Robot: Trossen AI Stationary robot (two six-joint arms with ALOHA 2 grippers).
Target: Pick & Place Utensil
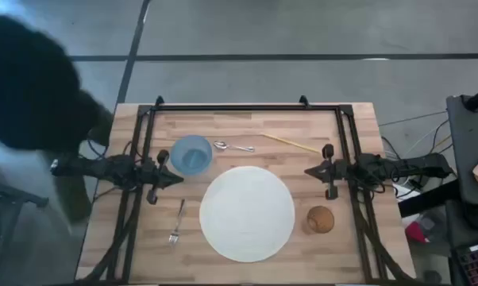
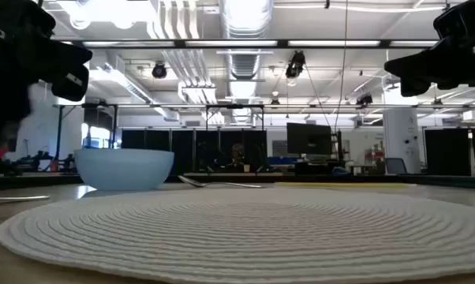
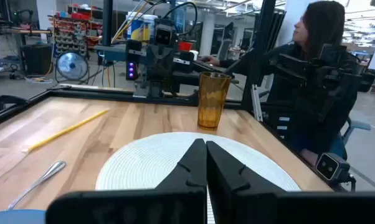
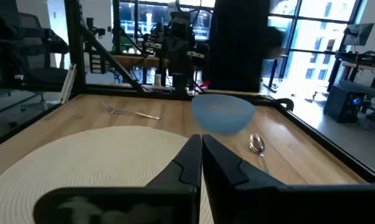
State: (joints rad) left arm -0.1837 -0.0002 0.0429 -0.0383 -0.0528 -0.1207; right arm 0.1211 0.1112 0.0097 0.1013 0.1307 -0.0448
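On the wooden table lie a silver fork [image 1: 176,222] at the near left, a silver spoon [image 1: 233,147] and a thin yellow stick [image 1: 291,143] at the far side. A round white placemat [image 1: 247,213] fills the middle. My left gripper [image 1: 174,176] hovers shut above the table beside the blue bowl [image 1: 191,153]; its fingertips [image 3: 206,144] point toward the table's right. My right gripper [image 1: 309,171] hovers shut at the mat's right, pointing left [image 4: 201,138] toward the bowl [image 4: 223,112], spoon [image 4: 257,144] and fork [image 4: 128,112]. Neither holds anything.
An amber cup [image 1: 320,219] stands upright to the right of the mat, near my right arm. Black frame rails [image 1: 247,107] run along the table's far, left and right sides. A person [image 3: 312,62] sits beyond the table's right side; a dark figure [image 1: 25,79] is at the far left.
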